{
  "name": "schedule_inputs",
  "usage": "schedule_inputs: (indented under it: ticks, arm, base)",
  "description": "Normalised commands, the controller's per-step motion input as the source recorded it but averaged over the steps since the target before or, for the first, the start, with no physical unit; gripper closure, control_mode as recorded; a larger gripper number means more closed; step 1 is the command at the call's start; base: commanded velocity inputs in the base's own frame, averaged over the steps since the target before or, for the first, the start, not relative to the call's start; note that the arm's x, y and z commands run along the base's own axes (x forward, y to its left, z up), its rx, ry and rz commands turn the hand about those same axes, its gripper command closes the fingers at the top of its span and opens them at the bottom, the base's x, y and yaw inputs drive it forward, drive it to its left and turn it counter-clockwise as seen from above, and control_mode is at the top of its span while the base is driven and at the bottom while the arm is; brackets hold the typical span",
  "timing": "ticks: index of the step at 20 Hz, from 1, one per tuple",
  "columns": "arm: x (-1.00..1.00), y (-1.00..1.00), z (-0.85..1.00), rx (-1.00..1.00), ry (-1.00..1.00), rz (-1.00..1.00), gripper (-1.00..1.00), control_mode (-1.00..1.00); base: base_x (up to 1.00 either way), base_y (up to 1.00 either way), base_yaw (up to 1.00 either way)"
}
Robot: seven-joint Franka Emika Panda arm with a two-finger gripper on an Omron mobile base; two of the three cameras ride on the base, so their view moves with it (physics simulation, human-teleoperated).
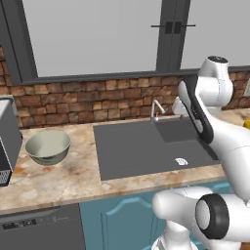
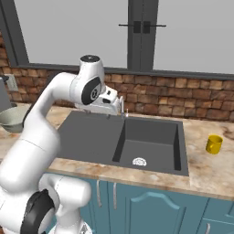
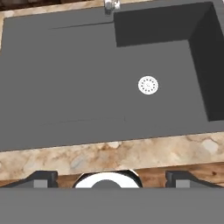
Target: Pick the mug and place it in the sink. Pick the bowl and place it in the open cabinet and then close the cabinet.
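The gripper (image 3: 111,177) hangs above the sink (image 3: 87,87), looking down into it, with its two dark fingertips (image 3: 41,178) spread wide and nothing between them. In the right base view the hand (image 2: 107,103) sits over the back left part of the basin, just in front of the faucet (image 2: 124,107), with the white arm rising from the lower left, bending at a raised elbow and reaching forward and down.

The mug (image 2: 213,144), small and yellow, stands upright on the beige stone counter (image 2: 205,169) to the right of the sink, well apart from the hand, its open mouth facing up. Its handle shows on its left side in the right base view.

The bowl (image 1: 47,146) rests upright on the counter left of the sink, rim up, cream inside showing, also well apart from the hand. A grey appliance (image 1: 7,141) stands just beside it at the left edge.

The sink's long axis runs left to right along the counter, with a flat drainboard on the left and the deeper basin with its white drain (image 2: 139,161) on the right. A brick wall (image 1: 97,100) and windows (image 1: 93,34) lie behind; teal cupboards (image 2: 151,205) sit below.
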Motion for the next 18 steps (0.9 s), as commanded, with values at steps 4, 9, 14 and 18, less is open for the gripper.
schedule_inputs:
  ticks: [4,9,14,18]
  arm:
    - [0.00,-1.00,-0.07,-0.03,0.13,-0.31,-1.00,-1.00]
    - [0.19,-1.00,-0.45,0.00,0.13,-0.47,-1.00,-1.00]
    - [0.48,-1.00,-0.10,0.17,-0.03,0.01,-1.00,-1.00]
    - [0.03,-0.97,-0.11,0.03,0.00,-0.01,-1.00,-1.00]
  base:
    - [0.00,0.00,0.00]
    - [0.00,0.00,0.00]
    - [0.00,0.00,0.00]
    - [0.00,0.00,0.00]
